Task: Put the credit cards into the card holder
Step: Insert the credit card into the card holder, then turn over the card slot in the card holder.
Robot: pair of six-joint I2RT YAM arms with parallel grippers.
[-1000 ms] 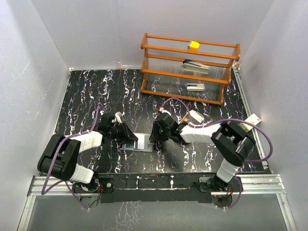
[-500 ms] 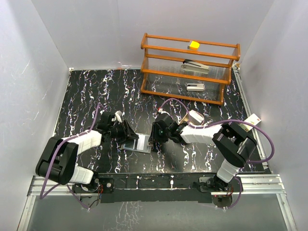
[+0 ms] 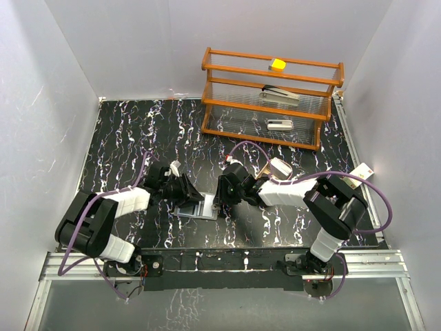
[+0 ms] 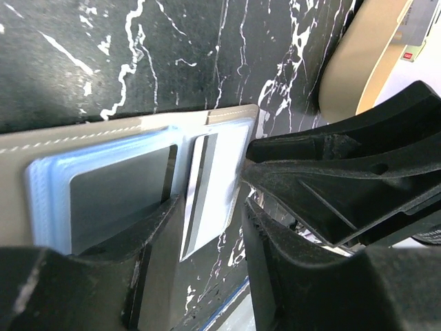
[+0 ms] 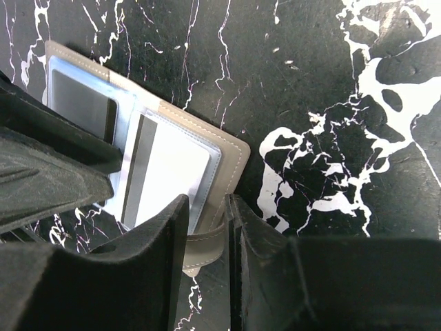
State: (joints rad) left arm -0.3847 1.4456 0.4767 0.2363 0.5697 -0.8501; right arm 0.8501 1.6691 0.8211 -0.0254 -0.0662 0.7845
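Where the black tabletop (image 3: 138,131) runs with white marble veins, we see the left pincer (image 4: 210,224) reaching in from the left, low over the card holder (image 4: 12,186). Its two matte black fingers stand a little apart with nothing nipped between them, and through the gap we look down on flat plastic. The card holder lies open near the front middle of the tabletop, between the two arms. It is a soft grey, leather-like bifold with a pale stitched border and rounded corners. On its left half sits a clear, bluish plastic sleeve, thin and glossy, and on top of that a dark card (image 4: 120,200) with a dull sheen. Just to the right lies a whitish card (image 4: 224,165) with a dark stripe along one long edge, seemingly under a clear sleeve. All three rest within the holder's outline. At the holder's right edge the right pincer (image 5: 207,203) comes in, its wedge-shaped black fingertips meeting that edge. A grey strap (image 5: 207,245) from the holder curls into the narrow gap between its fingers; we cannot tell whether they pinch it. Beyond shows the smooth rounded rim of a tan tray (image 4: 351,62). Far back on the right stands an orange wooden rack (image 3: 234,93) with ribbed clear panels, a yellow block (image 3: 278,64) on its top shelf.
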